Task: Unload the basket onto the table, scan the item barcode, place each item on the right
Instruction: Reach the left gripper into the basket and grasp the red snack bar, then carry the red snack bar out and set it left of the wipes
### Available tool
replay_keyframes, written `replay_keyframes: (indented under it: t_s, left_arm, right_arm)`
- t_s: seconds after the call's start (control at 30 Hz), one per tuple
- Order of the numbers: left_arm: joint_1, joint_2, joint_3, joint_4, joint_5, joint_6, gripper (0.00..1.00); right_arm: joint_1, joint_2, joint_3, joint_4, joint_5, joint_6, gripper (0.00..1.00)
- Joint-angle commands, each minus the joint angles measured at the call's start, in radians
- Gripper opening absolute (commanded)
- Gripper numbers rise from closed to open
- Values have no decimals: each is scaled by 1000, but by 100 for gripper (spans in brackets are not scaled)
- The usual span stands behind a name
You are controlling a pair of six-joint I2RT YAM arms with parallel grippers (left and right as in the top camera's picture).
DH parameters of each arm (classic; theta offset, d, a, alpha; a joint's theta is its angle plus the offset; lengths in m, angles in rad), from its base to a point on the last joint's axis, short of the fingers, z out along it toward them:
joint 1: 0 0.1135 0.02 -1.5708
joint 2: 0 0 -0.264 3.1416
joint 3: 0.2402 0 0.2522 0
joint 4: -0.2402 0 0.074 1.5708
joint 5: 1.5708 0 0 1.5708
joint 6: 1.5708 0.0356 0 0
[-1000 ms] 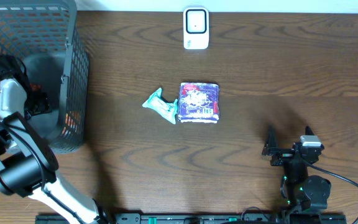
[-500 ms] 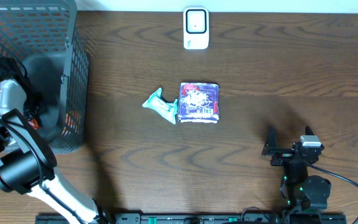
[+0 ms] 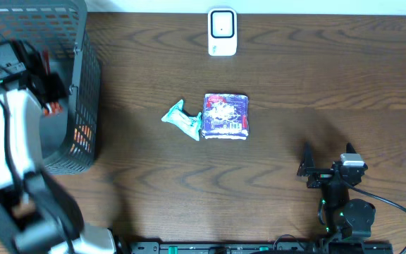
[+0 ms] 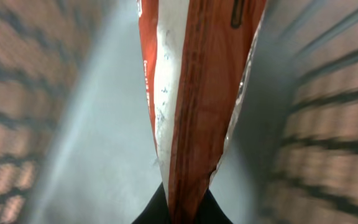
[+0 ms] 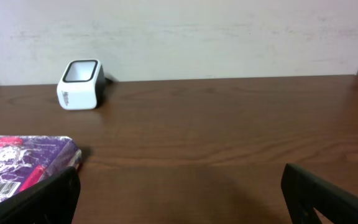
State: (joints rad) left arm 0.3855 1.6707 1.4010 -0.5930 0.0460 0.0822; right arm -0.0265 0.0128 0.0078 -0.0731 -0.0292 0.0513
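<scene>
The red packet [image 4: 191, 93] is inside the basket [image 3: 83, 77], between its mesh walls. Its long axis runs crosswise to the fingers of the left gripper [image 4: 180, 210], which pinches one end, and lies above the basket floor. The right gripper [image 5: 179, 186] is spread wide, empty, above the table.

hand [image 4: 184, 210] pinching red packet [image 4: 194, 87]

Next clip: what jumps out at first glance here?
The left gripper, at the wire basket on the table's left side, is shut on a red-and-white packet. Mid-table lie a purple packet and a teal wrapper, with the white scanner at the far edge.
</scene>
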Motion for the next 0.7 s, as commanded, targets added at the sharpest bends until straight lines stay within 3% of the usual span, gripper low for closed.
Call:
replay_keyframes:
  t_s: [0.0,0.2,0.27,0.5,0.67]
  left_arm:
    - [-34,-189,11,39,57,-62,7]
    - [-110,-429,11,150,308,-72,7]
    - [-150,-488,11,176,348,-139,7]
    - [-332,-544,10,103,347,-358,7]
    - [-477,-468,8,-32,311,-362,8]
  right_arm:
    - [15,-4,-1,-5,1,-8,99]
    - [15,-4,-1,-5,1,-8,99]
    - [15,-4,-1,-5,1,-8,99]
    - [15,-4,-1,-5,1,-8,99]
    - [15,-4,-1,-5,1,-8,99]
